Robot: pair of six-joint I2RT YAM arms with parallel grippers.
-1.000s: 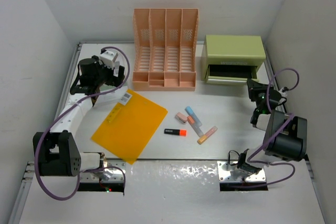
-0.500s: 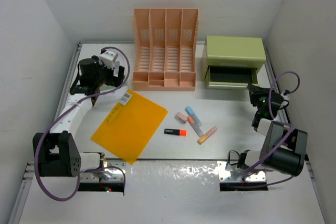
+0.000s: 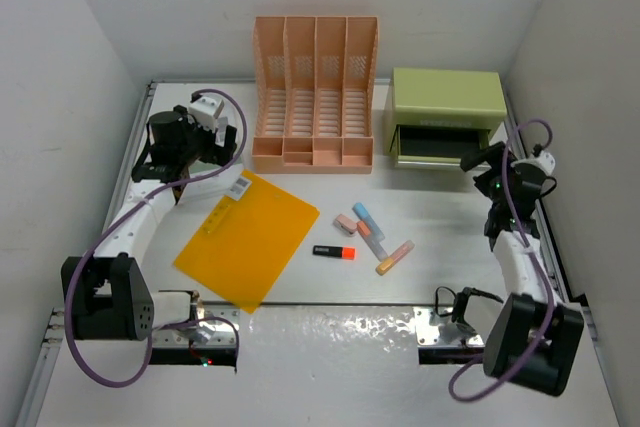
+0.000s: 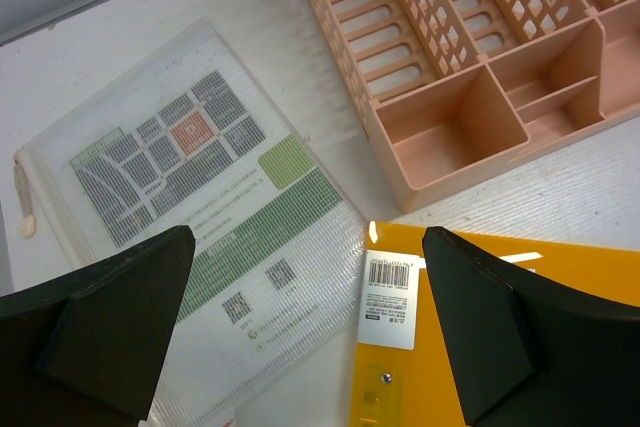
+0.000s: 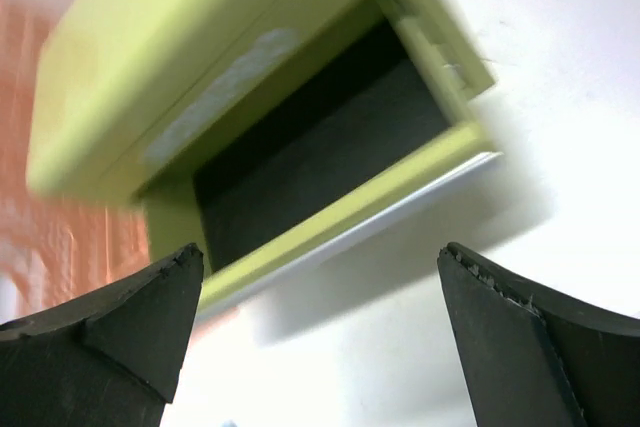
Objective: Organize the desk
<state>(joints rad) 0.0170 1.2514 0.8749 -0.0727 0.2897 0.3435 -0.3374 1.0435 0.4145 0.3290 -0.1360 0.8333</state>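
"Desk (image 3: 430,217) fills the top view: a flat white top, thin metal rails (image 3: 190,82) along its edges, white walls (image 3: 90,47) on the left, back and right."

"Count it off for me."

"One peach file rack (image 3: 315,97) with four slots at the far edge. One green drawer box (image 3: 445,107) sits just right of it, drawer standing open. One orange folder (image 3: 248,237) lies flat left of centre, and there's one clear sleeve (image 4: 190,217) with a printed sheet at its far corner. Five small markers (image 3: 372,237) in a loose cluster mid-desk, as best I can count."

"And the arms?"

"Two. Left gripper (image 4: 308,247) hangs over the sleeve and the folder's corner, fingers spread wide, nothing between them. Right gripper (image 5: 320,257) faces the box's open drawer — also spread, also holding nothing."
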